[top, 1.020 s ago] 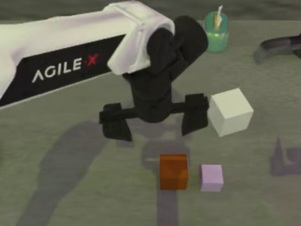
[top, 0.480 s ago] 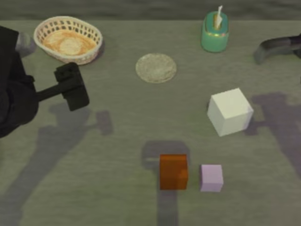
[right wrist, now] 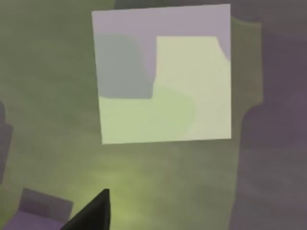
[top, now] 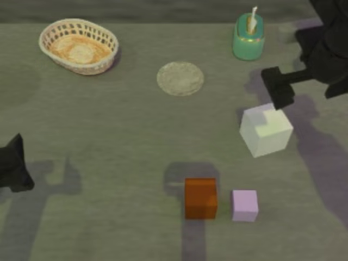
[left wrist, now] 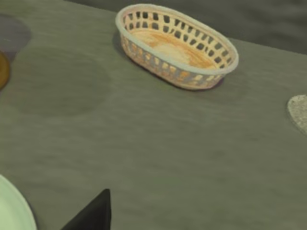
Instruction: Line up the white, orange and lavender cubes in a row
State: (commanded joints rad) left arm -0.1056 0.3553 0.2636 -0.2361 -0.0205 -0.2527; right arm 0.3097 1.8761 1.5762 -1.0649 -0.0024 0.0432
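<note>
The large white cube [top: 266, 130] stands right of the table's middle and fills the right wrist view [right wrist: 163, 76]. Nearer the front edge, the orange cube [top: 200, 198] and the small lavender cube [top: 244, 205] sit side by side with a small gap between them. My right gripper [top: 318, 76] hovers open just behind the white cube. One of its dark fingers [top: 277, 89] is over the cube's far edge, apart from it. My left gripper [top: 12, 168] is parked at the table's left edge, open and holding nothing.
A woven basket [top: 79, 46] sits at the back left, a round flat mat [top: 180, 78] behind the middle, and a green pot with a stick in it [top: 249, 37] at the back right. The left wrist view shows the basket [left wrist: 177, 48] and a pale plate rim [left wrist: 14, 211].
My left arm has pulled away from above the cubes to the left edge. My right arm has come in from the back right to just behind the white cube. The cubes have not moved.
</note>
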